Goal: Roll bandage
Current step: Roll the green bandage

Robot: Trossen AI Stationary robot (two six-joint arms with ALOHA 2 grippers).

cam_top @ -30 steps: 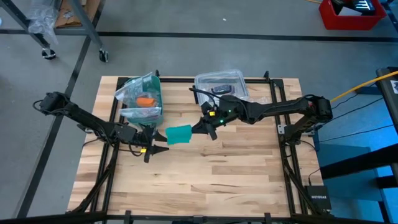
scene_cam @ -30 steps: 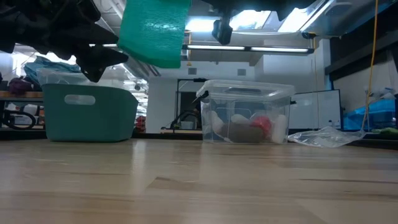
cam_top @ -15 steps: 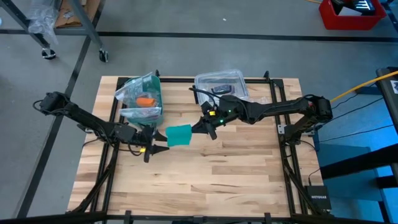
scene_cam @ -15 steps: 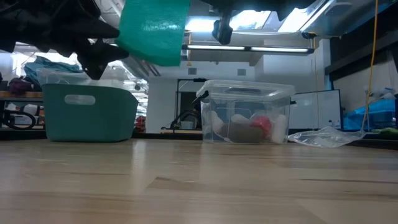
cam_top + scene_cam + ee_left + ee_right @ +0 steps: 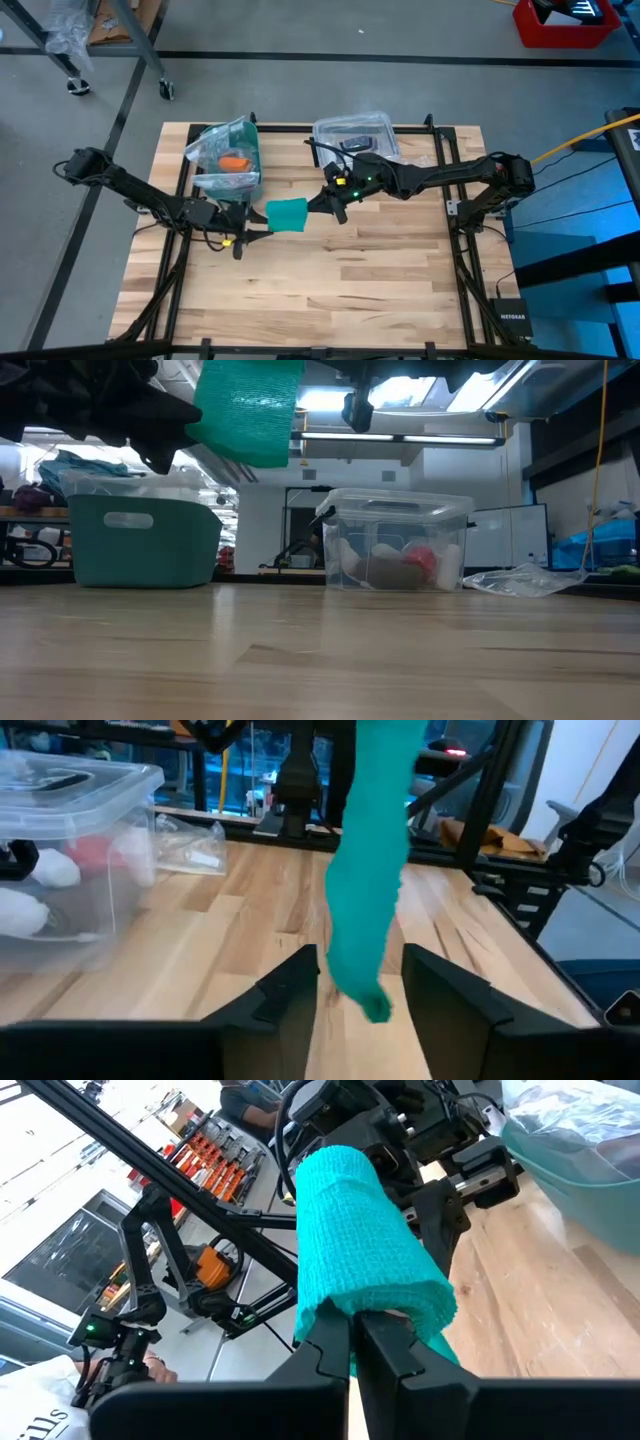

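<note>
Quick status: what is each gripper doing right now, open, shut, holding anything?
Left gripper: fingers open, one each side of the hanging bandage, not clamped.
Right gripper: shut on the bandage, holding it up off the table.

Teal-green bandage (image 5: 287,215) with a fine woven texture — pale wood-plank table (image 5: 350,280), orange item (image 5: 233,161).

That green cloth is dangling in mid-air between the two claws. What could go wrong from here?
Two risks, as I judge it. The right gripper pinches the teal bandage by one edge only, high above the table, so it could slip out and drop. The left gripper has its fingers either side of the hanging lower end but is not clamped yet; the limp strip could swing or bunch, so it might close on a fold or miss.
</note>
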